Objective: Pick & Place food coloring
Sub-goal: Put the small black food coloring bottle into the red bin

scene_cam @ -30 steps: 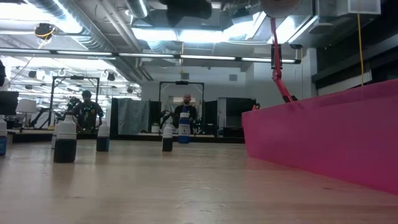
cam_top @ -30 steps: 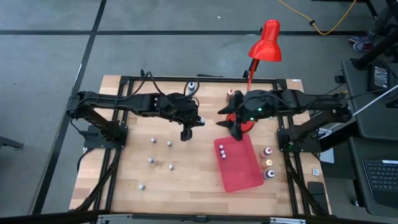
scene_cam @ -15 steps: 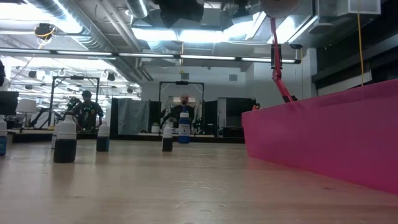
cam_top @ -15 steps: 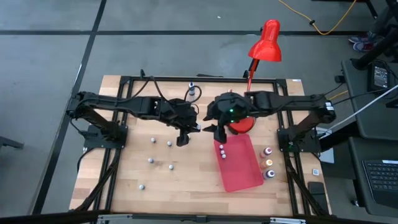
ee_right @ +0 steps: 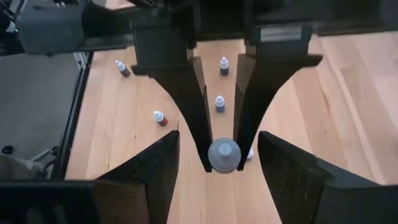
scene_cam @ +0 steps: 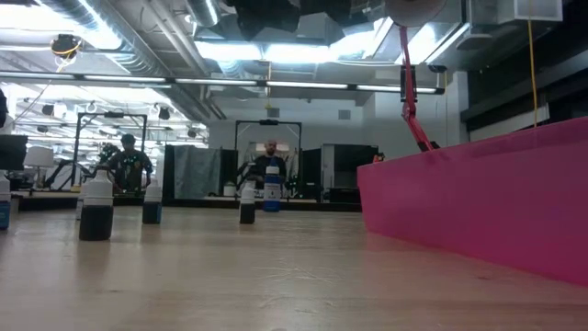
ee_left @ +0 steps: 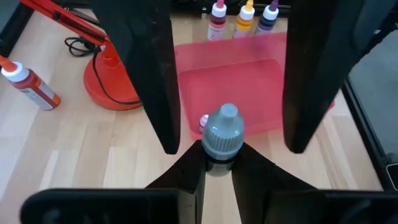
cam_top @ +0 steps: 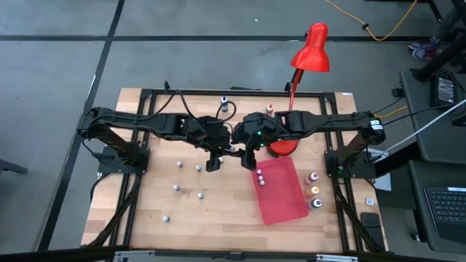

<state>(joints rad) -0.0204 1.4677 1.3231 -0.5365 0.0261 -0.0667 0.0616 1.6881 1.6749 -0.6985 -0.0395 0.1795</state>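
Observation:
My left gripper is over the table's middle, shut on a small food coloring bottle with a grey cap. My right gripper faces it from the right, open. Its two fingers stand on either side of the bottle's cap without touching it. In the right wrist view the cap sits between the left gripper's fingers. Three tiny bottles stand on the red mat. Several whitish ones stand on the table's left half. In the high view the held bottle's cap shows between the grippers. My left gripper pinches the bottle by its dark body just under the grey cap, one finger on each side. The fingers come slanting down from the table's left. The bottle is lifted clear of the table, and its cap stands out past the fingertips.
The red lamp's round base sits just right of the grippers, at the mat's far end. Three coloured bottles stand right of the mat, and two more near the far edge. In the low view, people stand in the room beyond the bottles.
My right gripper has moved from over the lamp base toward the table's left, up to the left gripper, and its open fingers now stand around the held bottle. My left gripper has stayed shut on the bottle and has shifted only slightly.

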